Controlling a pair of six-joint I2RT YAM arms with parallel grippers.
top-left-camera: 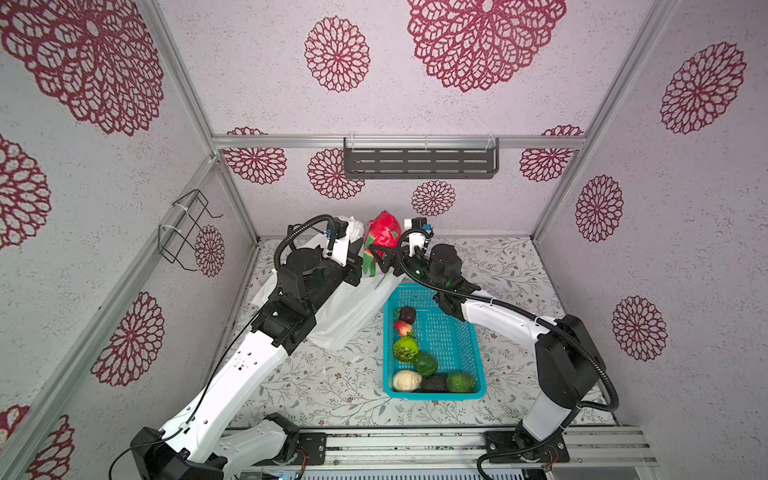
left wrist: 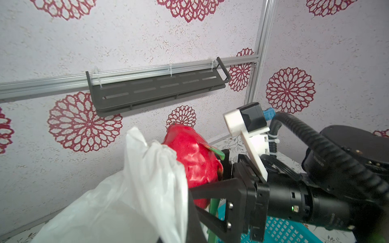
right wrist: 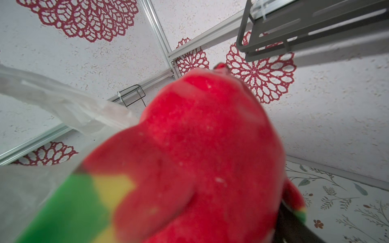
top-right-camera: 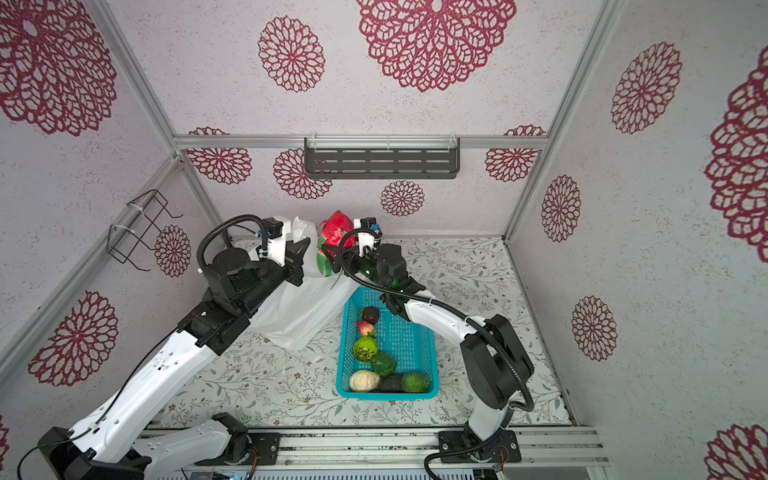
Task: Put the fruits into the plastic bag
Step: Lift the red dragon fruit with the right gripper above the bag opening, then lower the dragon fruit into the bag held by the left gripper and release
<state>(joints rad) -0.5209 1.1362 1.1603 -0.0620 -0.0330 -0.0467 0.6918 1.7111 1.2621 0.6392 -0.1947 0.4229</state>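
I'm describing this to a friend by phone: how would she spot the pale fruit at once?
Look for the turquoise basket on the flowered table, right of the white bag. In its near left corner lies the pale fruit. It is the only cream-coloured lump there; its neighbours are a dark avocado and a green fruit.

Floral-patterned tabletop (top-left-camera: 332,386), white plastic bag (top-left-camera: 353,311) lying partly on it, turquoise perforated basket (top-left-camera: 434,395) just beside the bag
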